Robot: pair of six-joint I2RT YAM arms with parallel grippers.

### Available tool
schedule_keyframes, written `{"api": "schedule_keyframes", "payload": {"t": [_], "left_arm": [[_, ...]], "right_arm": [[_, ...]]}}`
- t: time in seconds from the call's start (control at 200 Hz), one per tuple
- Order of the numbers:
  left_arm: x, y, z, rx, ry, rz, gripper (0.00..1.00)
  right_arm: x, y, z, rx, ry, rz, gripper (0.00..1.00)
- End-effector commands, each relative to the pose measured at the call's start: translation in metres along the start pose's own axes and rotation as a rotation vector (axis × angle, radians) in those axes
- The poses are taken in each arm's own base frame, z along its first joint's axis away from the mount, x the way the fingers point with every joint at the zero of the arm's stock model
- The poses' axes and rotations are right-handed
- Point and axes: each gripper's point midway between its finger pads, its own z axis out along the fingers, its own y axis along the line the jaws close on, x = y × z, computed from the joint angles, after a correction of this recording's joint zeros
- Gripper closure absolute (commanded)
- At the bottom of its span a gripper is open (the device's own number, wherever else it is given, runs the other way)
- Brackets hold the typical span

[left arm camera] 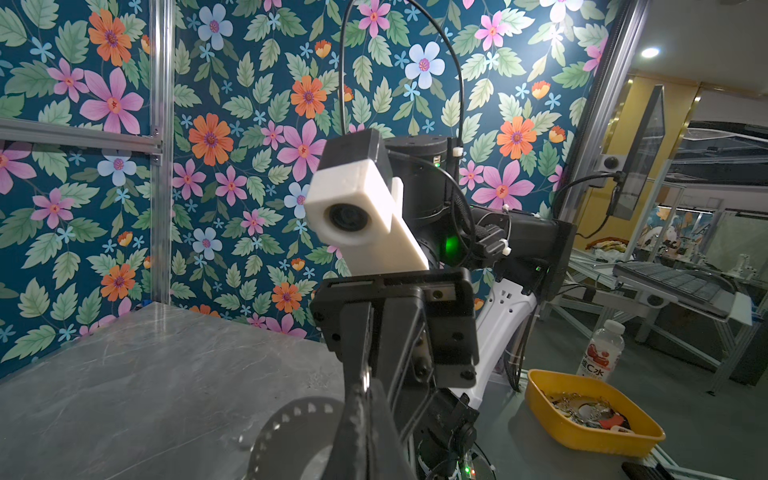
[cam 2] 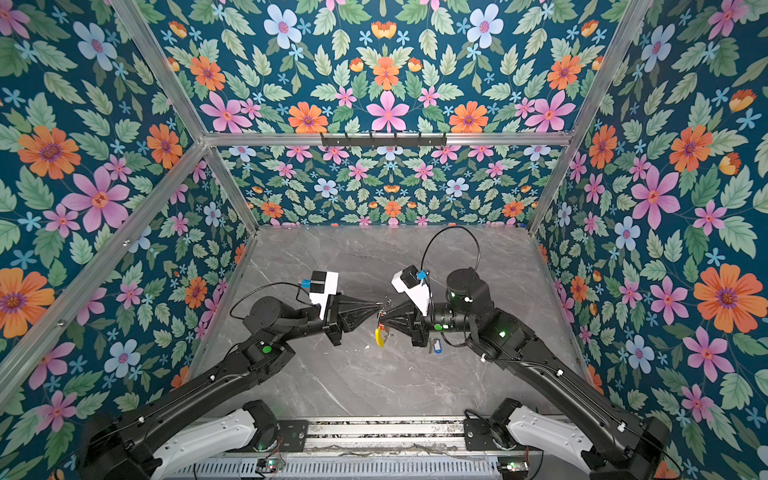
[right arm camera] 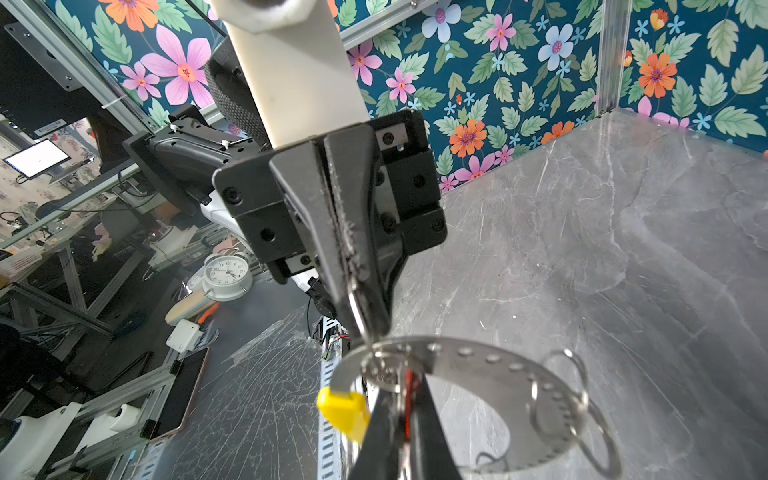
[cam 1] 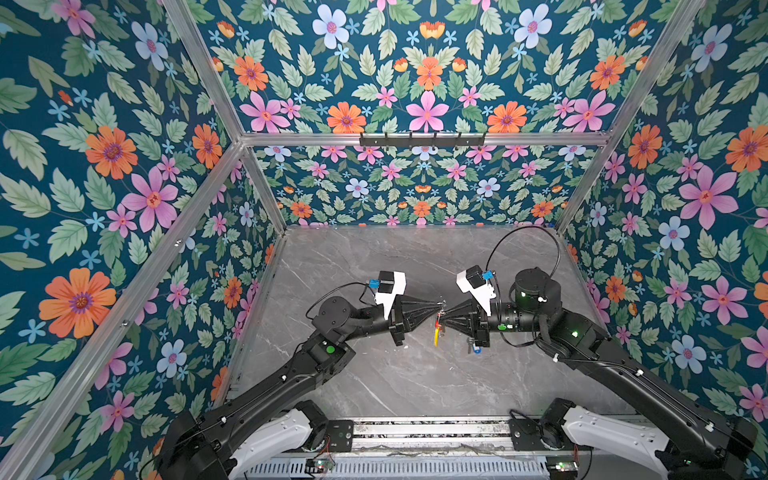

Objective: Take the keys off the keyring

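Note:
Both grippers meet in mid-air over the middle of the grey table. The keyring (right arm camera: 478, 357) is a flat grey hoop with a row of holes, a yellow-tagged key (cam 1: 436, 336) and loose silver split rings (right arm camera: 582, 390). It hangs between the two tips. My left gripper (cam 1: 440, 306) is shut on a split ring at the hoop's edge (right arm camera: 360, 307). My right gripper (right arm camera: 399, 428) is shut on the red-tagged key (right arm camera: 409, 386), right under the hoop. Only a red sliver of it shows. The blue-tagged key (cam 2: 436, 347) lies on the table below the right wrist, apart from the hoop.
Floral walls with aluminium posts close in the table (cam 1: 374, 374) on three sides. A black hook rail (cam 1: 422, 139) hangs on the back wall. Off the table stand a yellow tray (left arm camera: 540, 415) of metal bits, a bottle (left arm camera: 602, 353) and a white clock (right arm camera: 226, 276).

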Motion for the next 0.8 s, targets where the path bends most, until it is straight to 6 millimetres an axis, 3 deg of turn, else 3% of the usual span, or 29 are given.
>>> {"api": "schedule_keyframes", "payload": {"t": [0.0, 0.27, 0.795], "left_arm": [[-0.002, -0.002, -0.001, 0.009, 0.008, 0.029, 1.0], [0.006, -0.005, -0.001, 0.02, 0.071, 0.017, 1.0], [0.014, -0.014, -0.001, 0.067, 0.162, 0.016, 1.0]], "right_arm": [[0.005, -0.005, -0.005, 0.052, 0.032, -0.017, 1.0], [0.009, -0.005, -0.017, 0.109, 0.093, -0.018, 1.0], [-0.014, 0.007, -0.023, 0.079, 0.149, -0.106, 1.0]]}}
